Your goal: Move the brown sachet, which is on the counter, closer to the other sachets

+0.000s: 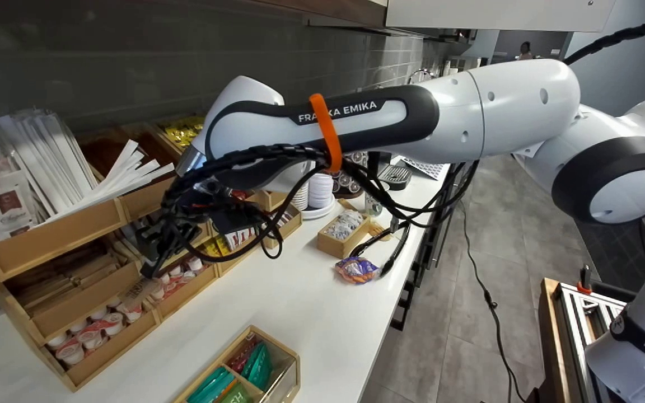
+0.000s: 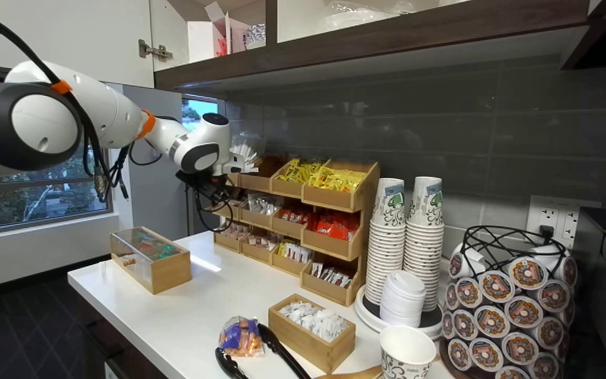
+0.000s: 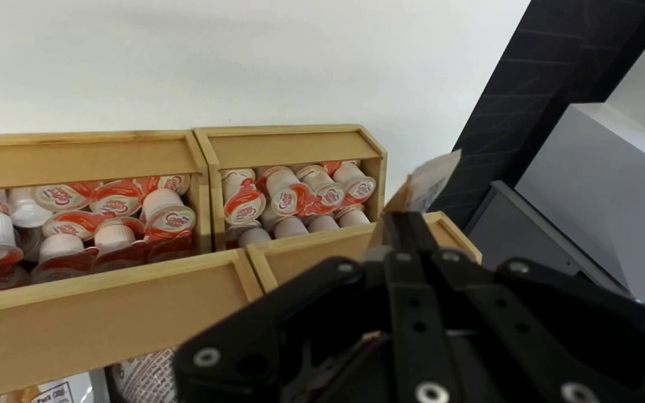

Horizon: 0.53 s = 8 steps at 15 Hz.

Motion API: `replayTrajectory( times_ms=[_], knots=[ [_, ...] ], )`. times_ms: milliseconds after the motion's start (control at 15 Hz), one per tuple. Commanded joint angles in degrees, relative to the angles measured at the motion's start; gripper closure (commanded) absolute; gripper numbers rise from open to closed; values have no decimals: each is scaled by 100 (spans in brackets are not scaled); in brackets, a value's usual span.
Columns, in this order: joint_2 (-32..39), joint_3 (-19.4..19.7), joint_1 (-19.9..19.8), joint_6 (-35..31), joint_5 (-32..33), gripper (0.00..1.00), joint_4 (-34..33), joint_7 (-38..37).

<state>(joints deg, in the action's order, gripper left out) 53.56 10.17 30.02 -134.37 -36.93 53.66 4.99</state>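
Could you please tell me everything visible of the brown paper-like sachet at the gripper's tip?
The brown paper-like sachet looks tan along one side and whitish on the other, with grey print too blurred to read. Its visible end slants up and rightward in the wrist view. The black gripper appears shut on it and hides much of it. It is at the tiered light-wooden organiser, near white creamer cups with red-and-white lids; whether it touches the organiser, I cannot tell.
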Motion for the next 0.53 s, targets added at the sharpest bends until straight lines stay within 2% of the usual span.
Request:
replayTrajectory(
  times_ms=[0,267,467],
  knots=[
    [-432,-142,-54,-58,-226,100,595,247],
    [-509,-152,-69,-324,-437,100,734,307],
    [-463,-161,-64,-769,-579,100,765,322]
  ],
)
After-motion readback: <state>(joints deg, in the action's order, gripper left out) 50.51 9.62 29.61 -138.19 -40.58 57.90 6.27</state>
